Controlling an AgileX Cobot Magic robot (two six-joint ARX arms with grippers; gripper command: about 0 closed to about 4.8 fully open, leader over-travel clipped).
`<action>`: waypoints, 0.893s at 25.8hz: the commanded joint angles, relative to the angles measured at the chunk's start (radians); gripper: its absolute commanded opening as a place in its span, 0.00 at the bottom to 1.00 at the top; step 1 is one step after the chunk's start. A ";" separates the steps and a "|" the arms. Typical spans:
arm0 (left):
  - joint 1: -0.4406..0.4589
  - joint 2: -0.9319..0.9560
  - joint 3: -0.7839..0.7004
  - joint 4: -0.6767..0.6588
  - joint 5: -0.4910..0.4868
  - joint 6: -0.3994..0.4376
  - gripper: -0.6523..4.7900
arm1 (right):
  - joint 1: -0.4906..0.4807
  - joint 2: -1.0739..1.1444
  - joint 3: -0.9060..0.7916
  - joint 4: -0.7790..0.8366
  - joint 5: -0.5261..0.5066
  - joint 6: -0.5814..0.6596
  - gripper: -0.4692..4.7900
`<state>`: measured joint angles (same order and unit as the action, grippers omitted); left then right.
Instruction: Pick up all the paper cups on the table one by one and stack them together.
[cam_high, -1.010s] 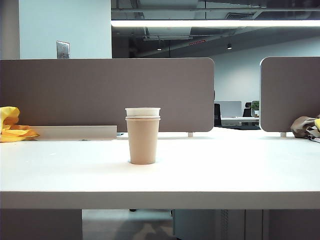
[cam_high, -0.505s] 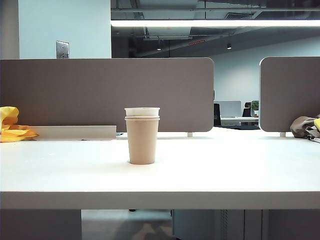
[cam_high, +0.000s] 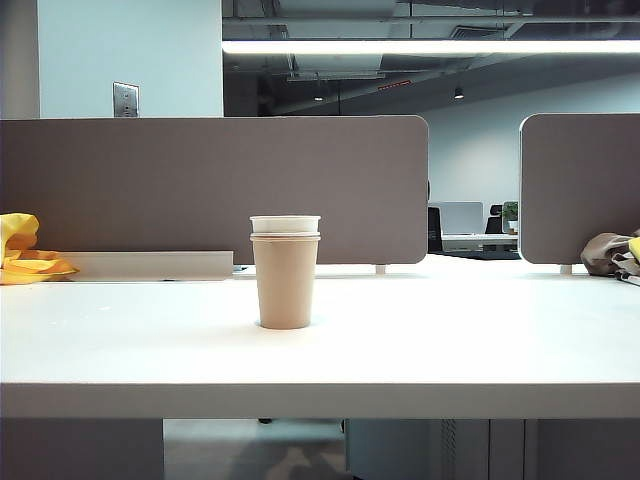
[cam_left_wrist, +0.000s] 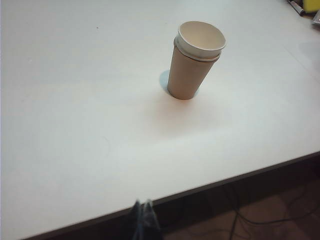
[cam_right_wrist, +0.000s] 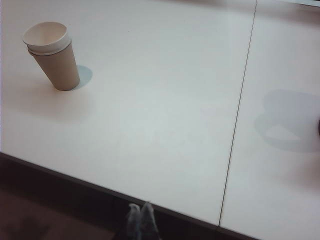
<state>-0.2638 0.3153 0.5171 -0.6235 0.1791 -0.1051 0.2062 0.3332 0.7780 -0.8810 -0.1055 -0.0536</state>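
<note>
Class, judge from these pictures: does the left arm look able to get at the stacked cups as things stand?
Probably yes. Only bare table shows between the left gripper, shut by the table's near edge, and the upright cup stack; its fingers would need opening first.

A long ceiling light strip (cam_high: 430, 47) above the tabletop (cam_high: 450, 330) washes it bright, nearly overexposed. The stacked paper cups (cam_left_wrist: 195, 60) cast a faint bluish shadow beside their base. Both wrist views look soft, and the jaws are blurred at the frame edge.
</note>
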 joint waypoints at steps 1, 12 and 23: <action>0.001 -0.001 0.002 0.011 0.000 0.000 0.11 | 0.000 -0.002 0.004 0.010 -0.001 0.000 0.08; 0.001 0.000 0.002 0.098 -0.043 0.116 0.11 | 0.000 -0.002 -0.191 0.383 -0.012 -0.054 0.08; 0.001 0.000 -0.175 0.298 -0.144 0.220 0.11 | 0.001 -0.002 -0.427 0.718 -0.053 -0.051 0.08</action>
<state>-0.2638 0.3145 0.3782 -0.3870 0.0406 0.1253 0.2066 0.3328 0.3683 -0.2203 -0.1406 -0.1032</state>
